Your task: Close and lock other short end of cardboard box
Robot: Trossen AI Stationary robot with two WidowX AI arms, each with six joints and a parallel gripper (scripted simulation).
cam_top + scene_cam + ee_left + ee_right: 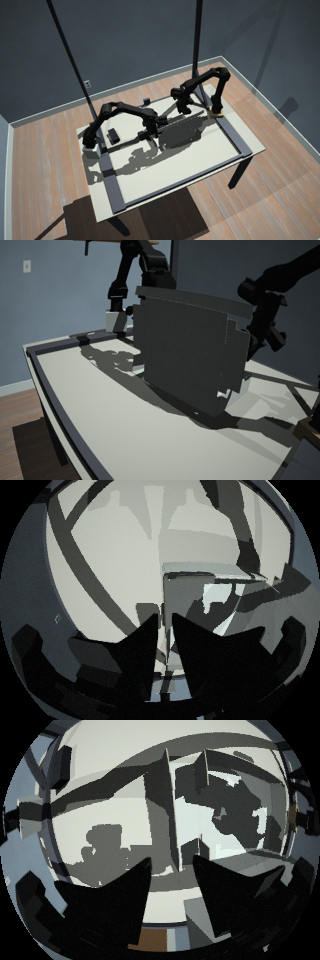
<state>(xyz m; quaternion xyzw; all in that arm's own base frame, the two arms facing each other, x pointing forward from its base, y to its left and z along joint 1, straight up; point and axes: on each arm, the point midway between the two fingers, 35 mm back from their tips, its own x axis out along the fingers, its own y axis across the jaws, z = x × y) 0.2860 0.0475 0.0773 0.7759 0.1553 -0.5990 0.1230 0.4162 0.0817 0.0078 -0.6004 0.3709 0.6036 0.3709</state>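
Cardboard box [180, 130] [183, 348] [182, 595] [187, 830]: turn its open end's corner flaps inward gently before closing. Beside it, left hand [185, 111] [254, 349] [165, 616] slightly spread, right hand [149, 134] [129, 310] [172, 860] wider.

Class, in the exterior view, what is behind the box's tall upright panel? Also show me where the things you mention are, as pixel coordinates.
A black arm [135, 109] [155, 263] shows above the tall panel [180, 131] [186, 351]; its hand [148, 134] [172, 862] and the box's inside are mostly covered.
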